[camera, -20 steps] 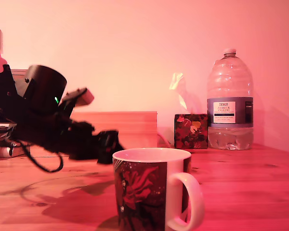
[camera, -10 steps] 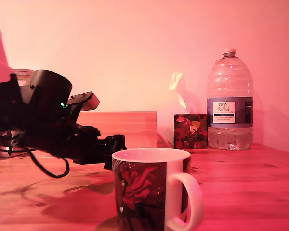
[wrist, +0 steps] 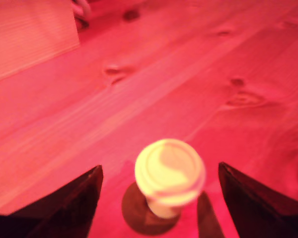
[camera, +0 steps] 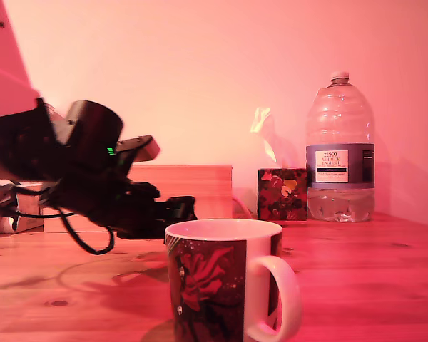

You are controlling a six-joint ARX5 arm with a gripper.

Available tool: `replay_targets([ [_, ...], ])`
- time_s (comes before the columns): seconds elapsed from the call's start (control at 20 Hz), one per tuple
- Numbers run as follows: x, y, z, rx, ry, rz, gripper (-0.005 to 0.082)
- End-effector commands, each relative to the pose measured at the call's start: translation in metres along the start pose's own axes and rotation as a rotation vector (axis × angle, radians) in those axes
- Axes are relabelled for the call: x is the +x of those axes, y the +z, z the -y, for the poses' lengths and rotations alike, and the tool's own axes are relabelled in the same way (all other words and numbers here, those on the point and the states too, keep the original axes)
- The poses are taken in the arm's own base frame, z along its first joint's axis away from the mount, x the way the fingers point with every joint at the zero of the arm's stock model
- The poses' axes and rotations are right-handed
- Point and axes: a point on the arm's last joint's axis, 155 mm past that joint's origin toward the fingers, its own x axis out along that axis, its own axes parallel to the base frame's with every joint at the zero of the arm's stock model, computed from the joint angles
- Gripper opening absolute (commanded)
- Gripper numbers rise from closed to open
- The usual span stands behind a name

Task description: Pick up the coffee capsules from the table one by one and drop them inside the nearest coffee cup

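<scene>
A: Ext view: end effector (camera: 180, 209) low, just behind cup (camera: 225, 279), near centre.
B: Wrist view: jaws spread, capsule (wrist: 170, 173) upright on tabletop (wrist: 154, 84) between them, untouched. Off-centre closing could tip it.

end effector (wrist: 159, 198): jaws spread | coffee capsule (wrist: 170, 174): between them, untouched, on table (wrist: 188, 74)

Everything is washed in red-pink light. A white coffee cup (camera: 228, 281) is wrapped in a dark print with reddish leaves; behind it, a dark floral tissue box (camera: 282, 194) is seen. The coffee capsule (wrist: 169, 174) is pale yellow on knotty pine table (wrist: 154, 84).
</scene>
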Motion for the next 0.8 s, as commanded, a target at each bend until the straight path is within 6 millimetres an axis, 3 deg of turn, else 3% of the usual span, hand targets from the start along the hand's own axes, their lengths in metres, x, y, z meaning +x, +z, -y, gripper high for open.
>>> replay_targets([
  [0.0, 0.007, -0.020, 0.001, -0.006, 0.001, -0.052, 0.0677],
  [0.3, 0.008, -0.027, 0.001, 0.005, 0.006, -0.093, 0.0650],
  [0.4, 0.008, -0.027, 0.002, 0.010, 0.004, -0.096, 0.0523],
  [0.55, 0.008, -0.030, 0.004, 0.046, -0.003, -0.108, 0.0262],
  [0.75, 0.009, -0.031, 0.007, 0.048, -0.008, -0.109, 0.0155],
])
